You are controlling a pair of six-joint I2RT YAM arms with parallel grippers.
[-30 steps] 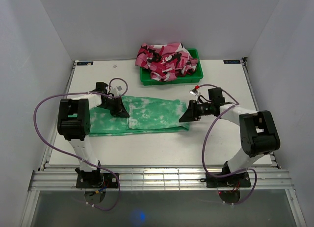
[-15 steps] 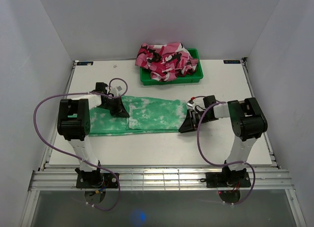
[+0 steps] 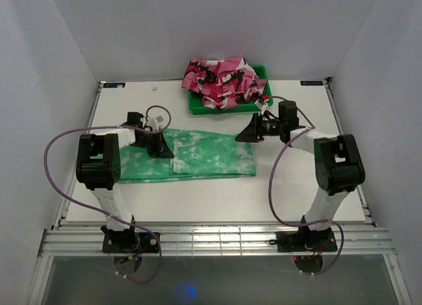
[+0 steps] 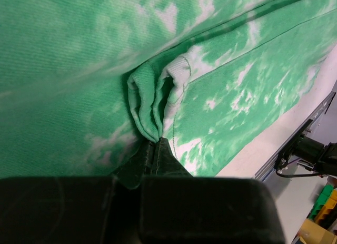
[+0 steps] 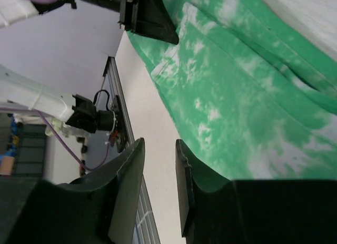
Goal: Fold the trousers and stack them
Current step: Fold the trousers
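Green trousers [image 3: 204, 153] nipped in L pincer [image 4: 157, 145]; R pincer [image 5: 159, 145] narrow, empty, by trousers' far-right corner.

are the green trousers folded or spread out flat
Folded over: the trousers lie in a long flat strip with an upper layer's edge crossing the middle, and the left gripper pinches a bunched fold there.

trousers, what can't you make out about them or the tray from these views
Top view: the left hand covers the spot where it pinches the trousers.
Top view: pink cloth heaped in the green tray hides its inside.
Left wrist view: frame edges cut off the trousers' outline.
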